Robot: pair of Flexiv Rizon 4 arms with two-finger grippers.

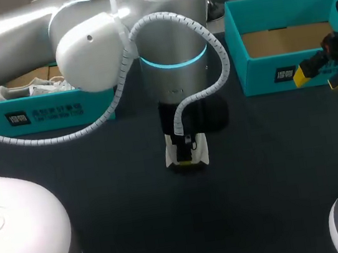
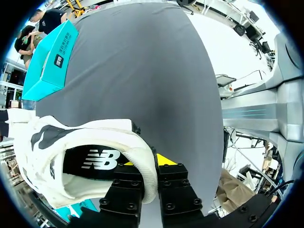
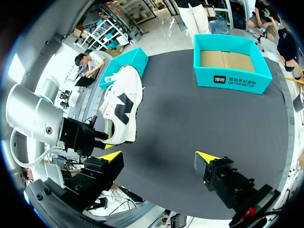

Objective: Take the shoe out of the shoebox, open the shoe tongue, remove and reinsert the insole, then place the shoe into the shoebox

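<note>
Locate the white sneaker (image 1: pixel 185 150) at the middle of the table (image 1: pixel 270 175), pinched at the heel collar by the left gripper (image 2: pixel 151 164), with fingers pressed together on the collar, one inside the shoe opening and one outside; sole contact with the table impossible to confirm. Note the toe end directed toward the left shoebox (image 1: pixel 93 100), with a second white sneaker (image 1: pixel 31 89) lying inside that box. Locate the right gripper (image 1: pixel 321 77) just in front of the right shoebox (image 1: pixel 263 78), fingers spread wide apart, bare cardboard floor showing in that box.
</note>
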